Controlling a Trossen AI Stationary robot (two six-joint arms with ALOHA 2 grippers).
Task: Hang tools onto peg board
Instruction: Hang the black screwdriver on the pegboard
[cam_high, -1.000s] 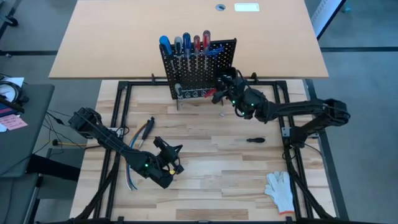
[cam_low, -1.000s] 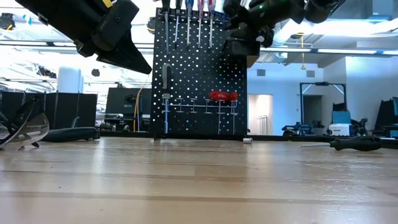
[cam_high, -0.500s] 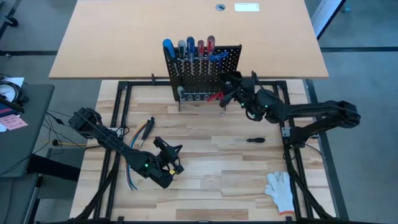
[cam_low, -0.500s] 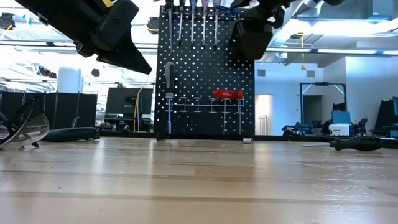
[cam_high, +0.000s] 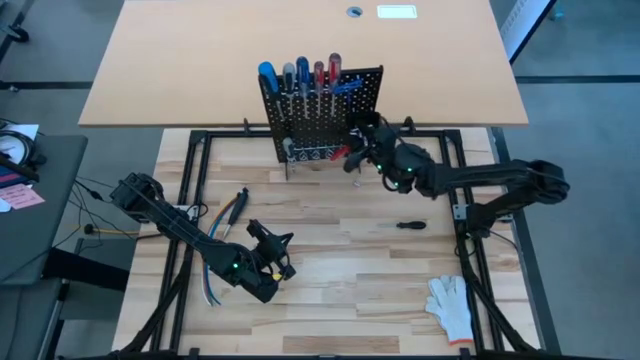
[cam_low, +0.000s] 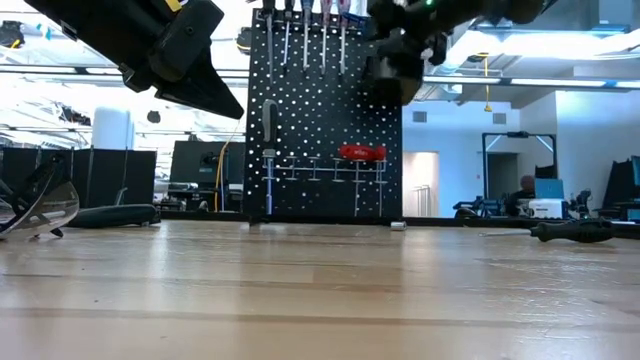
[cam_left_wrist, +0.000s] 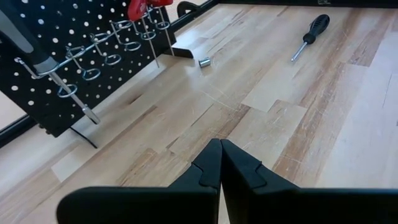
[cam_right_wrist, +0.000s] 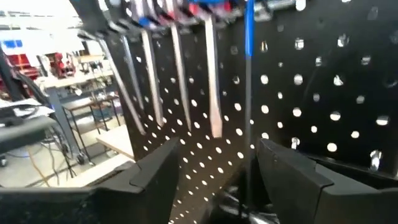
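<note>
The peg board (cam_high: 322, 110) stands upright at the far edge of the wooden work table (cam_high: 330, 270), with a row of screwdrivers (cam_high: 298, 76) hung along its top, a grey-handled screwdriver (cam_low: 268, 122) lower on its face, and a red T-handled hex key on the ring hooks near its bottom. The right gripper (cam_high: 362, 143) sits close against the board's right front side, near its upper rows; its fingers (cam_right_wrist: 152, 171) are spread, and a thin blue-tipped shaft (cam_right_wrist: 249, 93) runs down between them, though whether that shaft is pinched or merely hanging in front of the board I cannot tell. The main risk lies here: the board looks free-standing and light, so a push or a sideways drag from this gripper would likely shove or tip it, and that could shake the hung screwdrivers loose from their holders. If the shaft is not fully seated, pulling the fingers away could also let it drop. A small metal bit (cam_left_wrist: 203, 62) lies on the table just in front of the board, and a black-handled screwdriver (cam_high: 410, 225) lies well out from the board; both are still to be hung. The left gripper (cam_high: 283, 254) waits far from the board, over the middle of the table, with its fingers pressed together on nothing.
</note>
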